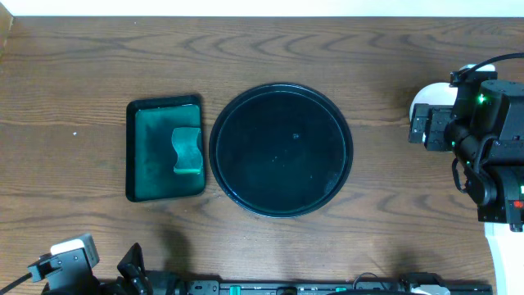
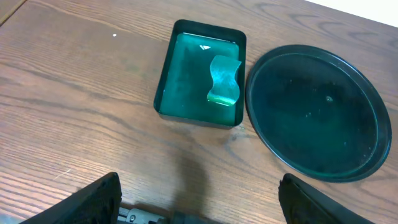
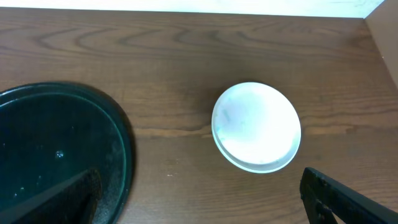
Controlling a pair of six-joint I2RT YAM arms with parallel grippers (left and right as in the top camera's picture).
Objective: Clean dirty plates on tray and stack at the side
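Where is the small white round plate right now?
In the right wrist view, the small white round plate sits on the wooden tabletop, apart from and right of the large round glossy black tray.

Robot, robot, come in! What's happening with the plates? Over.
Left gripper and right gripper open, empty. Plates stacked on table, off the black tray. Nothing in the way.

right arm, 3 o'clock: black blocky housings, lit green LED, small red mark, black cable on top, white base | left arm, 7 o'clock: black, pale grey block | right fingers, left fingers: matte black wedges, plain
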